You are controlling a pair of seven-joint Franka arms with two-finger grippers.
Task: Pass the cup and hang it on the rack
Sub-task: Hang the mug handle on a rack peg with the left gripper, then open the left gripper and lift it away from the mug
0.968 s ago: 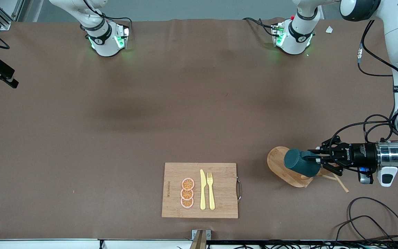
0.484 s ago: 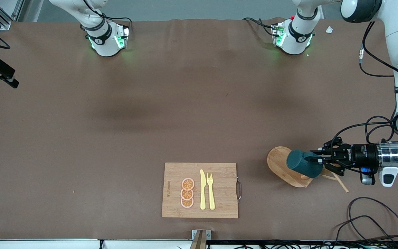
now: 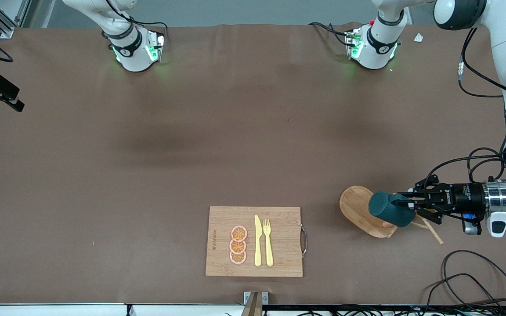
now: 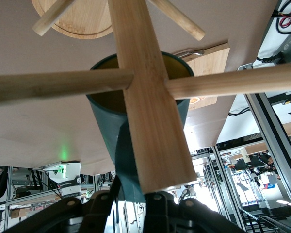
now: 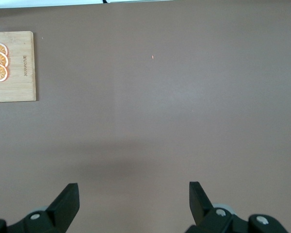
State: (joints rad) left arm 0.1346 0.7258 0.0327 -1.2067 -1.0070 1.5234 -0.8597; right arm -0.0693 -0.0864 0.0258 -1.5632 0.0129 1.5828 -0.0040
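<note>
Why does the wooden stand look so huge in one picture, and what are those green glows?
Left wrist view: the camera sits right against the rack, so its post and pegs loom large before the cup that the left gripper holds. Front view: green lights on both arm bases tint the tablecloth; soft dark shadows cross its middle.
</note>
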